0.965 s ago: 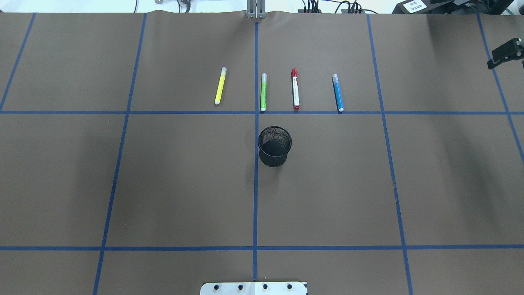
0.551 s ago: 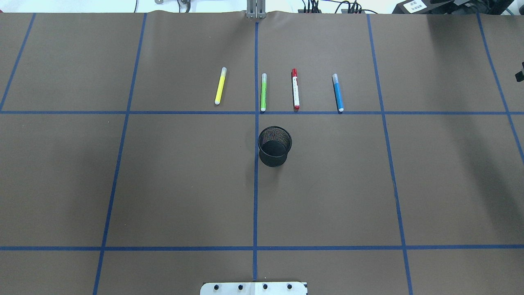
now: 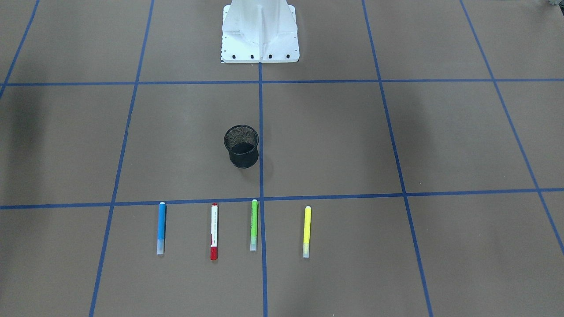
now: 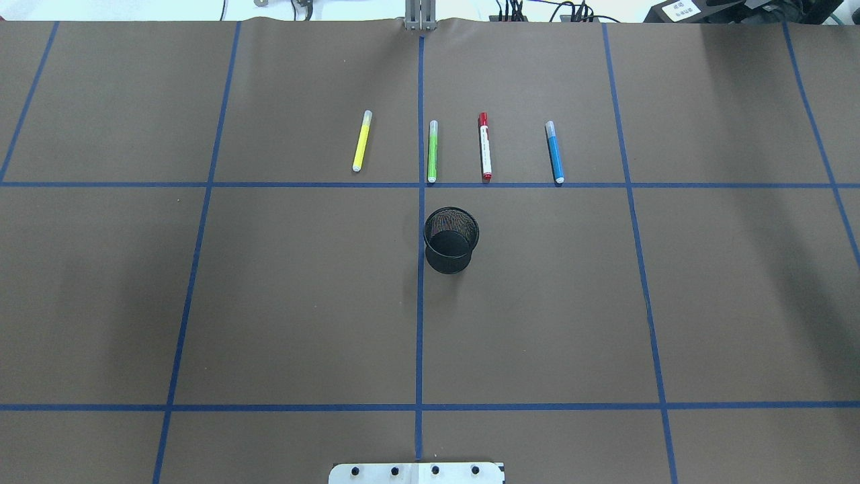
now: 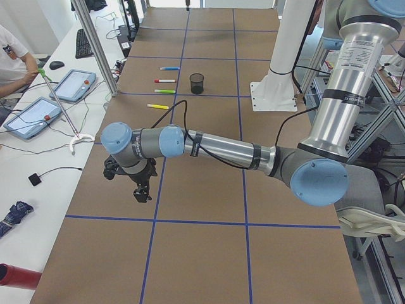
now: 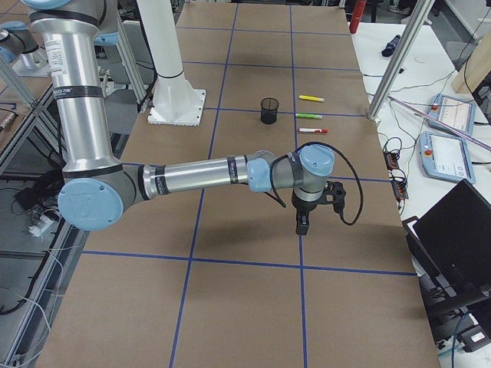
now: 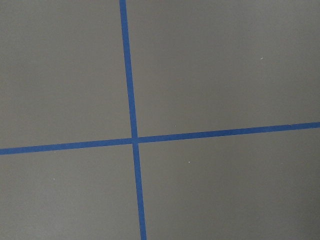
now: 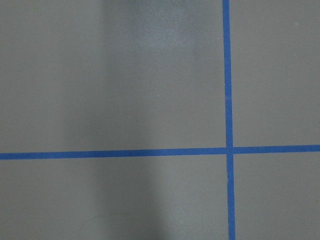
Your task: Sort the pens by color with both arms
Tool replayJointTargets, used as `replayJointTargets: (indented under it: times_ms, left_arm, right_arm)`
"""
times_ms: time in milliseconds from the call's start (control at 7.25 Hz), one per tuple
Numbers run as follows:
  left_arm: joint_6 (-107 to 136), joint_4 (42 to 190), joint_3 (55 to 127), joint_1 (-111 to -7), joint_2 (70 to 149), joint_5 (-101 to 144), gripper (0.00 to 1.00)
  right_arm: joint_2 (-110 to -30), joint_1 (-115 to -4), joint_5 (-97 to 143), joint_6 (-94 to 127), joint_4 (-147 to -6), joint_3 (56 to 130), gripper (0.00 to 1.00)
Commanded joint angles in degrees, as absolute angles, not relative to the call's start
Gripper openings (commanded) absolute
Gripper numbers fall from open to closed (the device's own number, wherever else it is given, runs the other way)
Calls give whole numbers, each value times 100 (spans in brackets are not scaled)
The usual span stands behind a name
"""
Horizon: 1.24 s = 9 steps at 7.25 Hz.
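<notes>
pens: yellow (image 4: 361, 141), green (image 4: 432, 151), red (image 4: 485, 146), blue (image 4: 555, 152) laid parallel, caps pointed away from base (image 4: 416, 472)
left gripper (image 5: 140, 195), right gripper (image 6: 301, 226): opening cannot be told

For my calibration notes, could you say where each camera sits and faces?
Front: across the table, facing white base; no arms.
Overhead: behind the base, looking down; only its edge.
Exterior left: table end; left arm near.
Exterior right: opposite end; right arm near.
Wrists: down on blue tape; no fingers.
Front and overhead share the mesh cup.
</notes>
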State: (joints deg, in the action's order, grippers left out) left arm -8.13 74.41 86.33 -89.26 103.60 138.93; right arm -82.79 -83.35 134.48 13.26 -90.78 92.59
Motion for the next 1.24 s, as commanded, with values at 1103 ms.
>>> replayJointTargets:
  times_ms: [1103]
  left_arm:
    - [-756,7998,8850,-9035,10002,13904,99]
  right_arm:
    - [-8288,-8314,13491,1336,-9026,9316,99]
